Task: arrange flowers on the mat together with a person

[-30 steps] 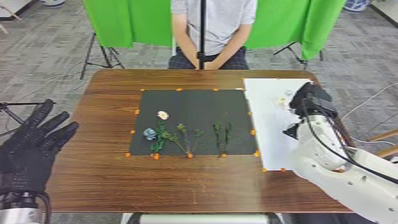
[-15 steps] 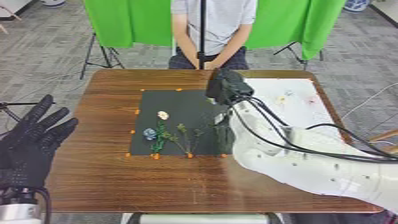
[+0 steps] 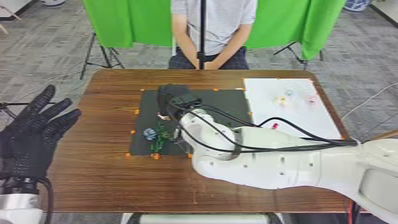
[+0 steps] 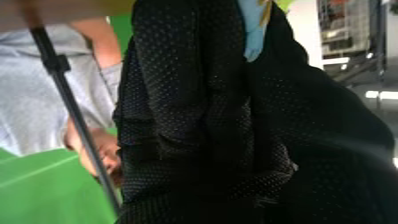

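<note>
Brown wood forms the table [image 3: 107, 190]. At its near left, the left hand [image 3: 35, 145] is raised with fingers straight and spread, holding nothing. The right arm [image 3: 258, 162] crosses the near right and covers part of the dark mat [image 3: 224, 97].

Stage status, near part of mat: a green stem [image 3: 157, 146] lies lengthwise near the left edge, beside an orange tab [image 3: 155, 156]. A blue flower [image 3: 149, 134] is placed just left of the stem. Count these as set. Stems under the arm cannot be fully checked.

Stage status, middle of mat: a pale flower [image 3: 163, 117] lies farther in, next to the right hand [image 3: 175, 98], which is over the far left of the mat. Fingers and thumb are closed together, clamped on a light blue piece [image 4: 255, 42] with some yellow, probably a flower awaiting placement.

Remaining stock, right side: the white sheet [image 3: 262, 92] bears a yellow flower [image 3: 282, 101] and a pink flower [image 3: 312, 101], with a faint blue flower [image 3: 289, 93] farthest. Judgement: the arrangement is partly complete; the held piece and probably the sheet's stock are left to place.
</note>
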